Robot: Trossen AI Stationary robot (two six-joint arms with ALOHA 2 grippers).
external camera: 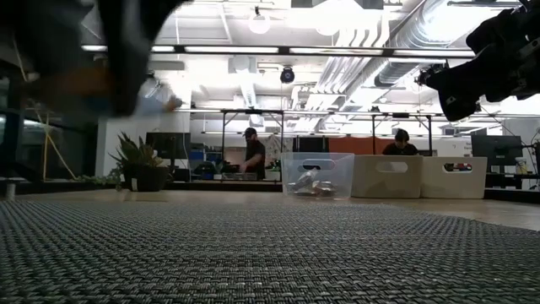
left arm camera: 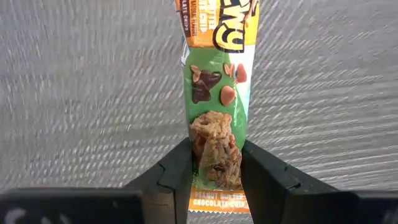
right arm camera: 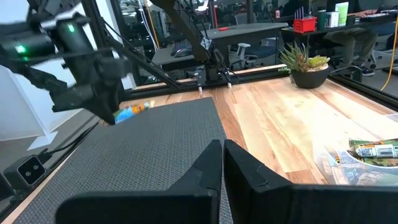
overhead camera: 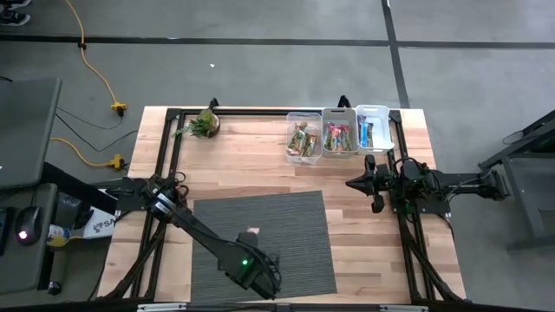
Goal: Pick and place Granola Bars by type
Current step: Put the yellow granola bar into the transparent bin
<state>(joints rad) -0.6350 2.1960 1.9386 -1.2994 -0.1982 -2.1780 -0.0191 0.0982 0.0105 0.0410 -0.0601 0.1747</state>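
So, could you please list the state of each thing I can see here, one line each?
Left gripper: shut on a granola bar, raised above the mat.
Granola bar: clamped between the jaws, off the mat.
Right gripper: shut, empty, waiting near the bins.
Three bins: upright, each holding bars.
Grey mat: flat on the table.
Potted plant: upright at the far edge.

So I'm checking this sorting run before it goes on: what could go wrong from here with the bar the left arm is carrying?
1. The left pincer grips the granola bar near one end only, so the slick wrapper might slip or swing above the grey mat.
2. The three bins stand tightly side by side, so a slightly off drop could land it among the wrong type.
3. The shut right pincer waits just in front of the bins, perhaps crowding the approach.
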